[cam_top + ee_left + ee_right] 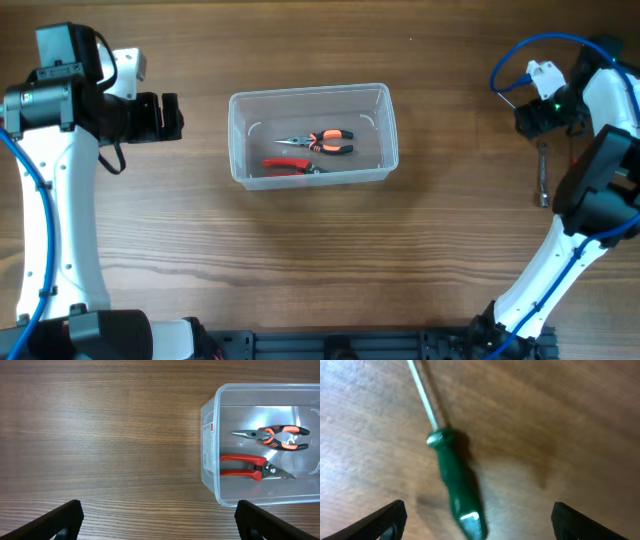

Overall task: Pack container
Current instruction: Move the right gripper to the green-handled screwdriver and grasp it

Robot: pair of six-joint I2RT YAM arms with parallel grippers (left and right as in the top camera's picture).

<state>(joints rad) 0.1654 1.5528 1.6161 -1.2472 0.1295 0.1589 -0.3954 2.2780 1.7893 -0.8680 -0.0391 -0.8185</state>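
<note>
Your container (308, 92) sits mid-counter (420, 250), with orange-handled pliers (325, 141) and red-handled cutters (290, 166) inside. Your left pincer (172, 117) faces its short end, fingers wide apart. Your right pincer (478, 519), also spread, hovers over a green-handled screwdriver (455, 480); it is blurred and probably lying flat.

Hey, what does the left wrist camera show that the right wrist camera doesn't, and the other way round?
Only the left wrist view: the clear container, with orange-handled pliers and red-handled cutters lying inside it.
Only the right wrist view: a green-handled screwdriver lying on the wood, its shaft running toward the top of the picture.
Both: the wooden table, and that arm's own fingers spread apart with nothing held, the left gripper and the right gripper.
</note>
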